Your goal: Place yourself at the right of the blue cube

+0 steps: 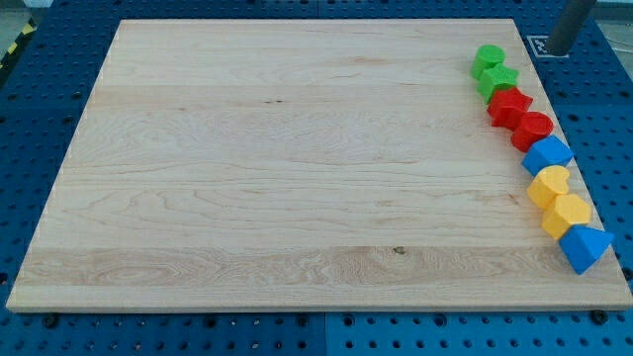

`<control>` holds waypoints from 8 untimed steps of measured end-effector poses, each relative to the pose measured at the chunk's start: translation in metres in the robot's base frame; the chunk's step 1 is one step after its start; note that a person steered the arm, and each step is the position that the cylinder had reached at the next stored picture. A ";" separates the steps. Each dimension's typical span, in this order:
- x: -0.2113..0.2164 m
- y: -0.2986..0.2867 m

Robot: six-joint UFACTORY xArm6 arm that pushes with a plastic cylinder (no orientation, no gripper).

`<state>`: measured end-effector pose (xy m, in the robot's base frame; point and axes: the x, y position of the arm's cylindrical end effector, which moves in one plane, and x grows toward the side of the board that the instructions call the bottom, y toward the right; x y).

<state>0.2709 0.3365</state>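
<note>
The blue cube (547, 154) sits near the board's right edge, in a line of blocks that runs down that edge. Above it are a green block (488, 57), a second green block (498, 79), a red block (509, 104) and a second red block (532, 129) that touches the cube. Below it are a yellow block (549, 185), a second yellow block (567, 212) and a blue wedge-like block (586, 246). My tip (562, 49) is at the view's top right, just beyond the board's top right corner, well above the blue cube and apart from all blocks.
The wooden board (297, 168) lies on a blue perforated table (30, 119). The board's right edge runs only a narrow strip to the right of the blue cube. A white marker tag (540, 44) lies by the tip.
</note>
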 end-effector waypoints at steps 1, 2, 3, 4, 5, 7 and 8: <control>0.020 0.002; 0.022 0.002; 0.023 0.002; 0.034 0.002; 0.051 0.002; 0.056 0.002; 0.057 0.002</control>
<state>0.3283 0.3387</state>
